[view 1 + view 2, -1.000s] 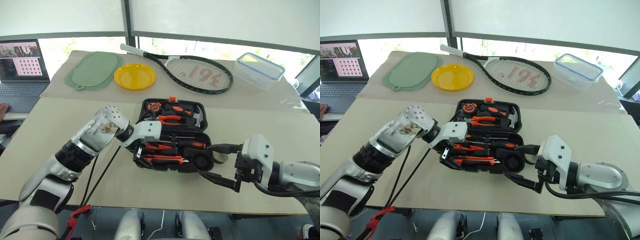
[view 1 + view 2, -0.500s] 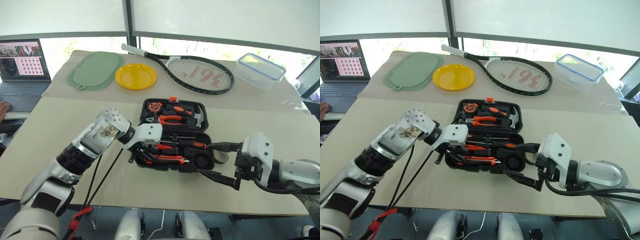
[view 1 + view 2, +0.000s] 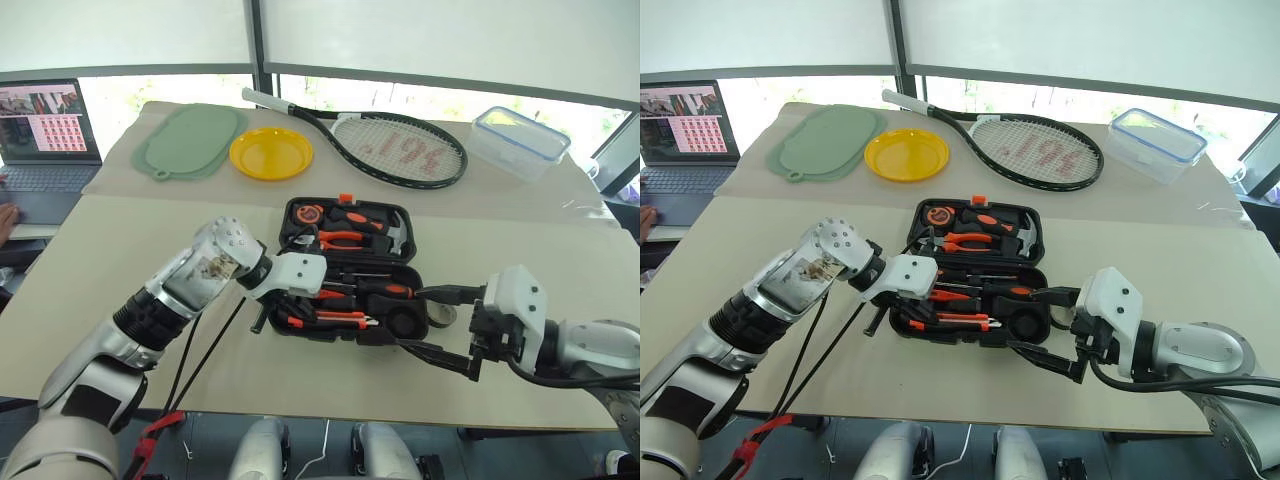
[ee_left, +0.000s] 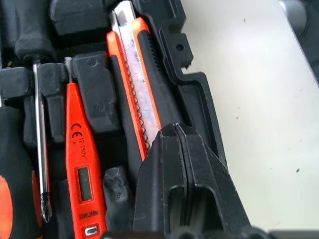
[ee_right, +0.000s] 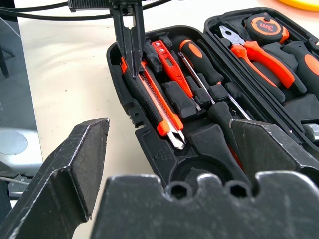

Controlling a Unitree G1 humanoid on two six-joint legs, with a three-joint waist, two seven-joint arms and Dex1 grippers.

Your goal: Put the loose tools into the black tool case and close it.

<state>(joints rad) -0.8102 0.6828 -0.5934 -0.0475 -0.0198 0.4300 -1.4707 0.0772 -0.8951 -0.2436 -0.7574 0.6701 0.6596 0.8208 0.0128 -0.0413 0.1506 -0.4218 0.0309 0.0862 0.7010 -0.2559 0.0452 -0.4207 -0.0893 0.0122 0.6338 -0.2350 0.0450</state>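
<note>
The black tool case (image 3: 370, 338) lies open in the middle of the table. Its near half holds the utility knife (image 5: 154, 104), the orange tester screwdriver (image 4: 79, 164) and two black-and-orange screwdrivers (image 5: 199, 57). My left gripper (image 4: 175, 130) is shut with nothing between its fingers, its tips resting on the knife at the case's near-left corner. At the right end of that half is a round recess (image 3: 405, 320) with nothing in it. The grey tape roll (image 3: 441, 316) lies on the table just right of the case. There my right gripper (image 3: 432, 326) stands open, one finger on either side of the roll.
Pliers, a hammer and a tape measure sit in the case's far half (image 3: 350, 228). Behind the case are a racket (image 3: 400, 148), a yellow plate (image 3: 270, 152), a green mat (image 3: 190, 140) and a clear blue-rimmed box (image 3: 518, 140). A laptop (image 3: 45, 135) with a person's hand (image 3: 5, 215) is at far left.
My left gripper has shut and sunk a little onto the utility knife in the case. The right arm has stayed where it was.
</note>
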